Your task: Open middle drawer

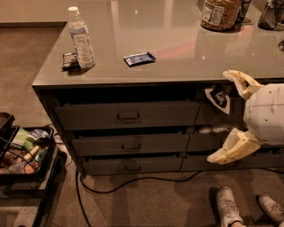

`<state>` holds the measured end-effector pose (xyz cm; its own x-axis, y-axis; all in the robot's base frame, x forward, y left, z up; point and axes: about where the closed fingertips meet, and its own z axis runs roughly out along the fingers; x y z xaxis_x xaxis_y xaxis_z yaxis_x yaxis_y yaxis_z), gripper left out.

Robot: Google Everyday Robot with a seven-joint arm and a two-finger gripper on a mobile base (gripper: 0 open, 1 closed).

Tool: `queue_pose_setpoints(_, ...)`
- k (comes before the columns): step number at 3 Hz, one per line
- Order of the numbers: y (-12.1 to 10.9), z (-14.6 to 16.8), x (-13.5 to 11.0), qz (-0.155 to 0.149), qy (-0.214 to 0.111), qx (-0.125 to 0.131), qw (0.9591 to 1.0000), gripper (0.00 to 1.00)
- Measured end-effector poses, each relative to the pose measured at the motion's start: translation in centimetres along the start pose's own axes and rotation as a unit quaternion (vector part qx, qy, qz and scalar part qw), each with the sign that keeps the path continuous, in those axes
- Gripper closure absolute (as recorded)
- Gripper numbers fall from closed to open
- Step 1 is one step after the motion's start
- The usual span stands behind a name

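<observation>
The cabinet's left column has three dark-grey drawers. The middle drawer [155,144] sits between the taller top drawer [88,116] and the slim bottom drawer [106,166]. Its front looks shut, with a small loop handle [132,145] at its centre. My gripper [218,116] is at the right, in front of the right-hand column of drawers. Its two cream fingers are spread wide open and hold nothing. It is well to the right of the middle drawer's handle and apart from it.
On the counter top [177,53] stand a water bottle [81,39], a dark packet [69,60], a blue packet [139,58] and a jar [220,13]. A black cart with snacks [22,155] stands at the left. A cable [133,182] lies on the carpet. A person's shoes [230,206] are at the bottom right.
</observation>
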<state>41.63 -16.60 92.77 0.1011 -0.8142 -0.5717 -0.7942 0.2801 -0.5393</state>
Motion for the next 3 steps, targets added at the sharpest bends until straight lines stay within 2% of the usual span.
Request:
queue_pose_setpoints(1,0.3,2.5,0.9,-0.017,0.018,-0.014,0.9996,0.0)
queue_pose_setpoints(2,0.2,7.6,3.3,-0.035,0.032,-0.034,0.9983,0.0)
queue_pose_setpoints(3,0.4,11.9,6.6,-0.028,0.056,-0.047,0.9969,0.0)
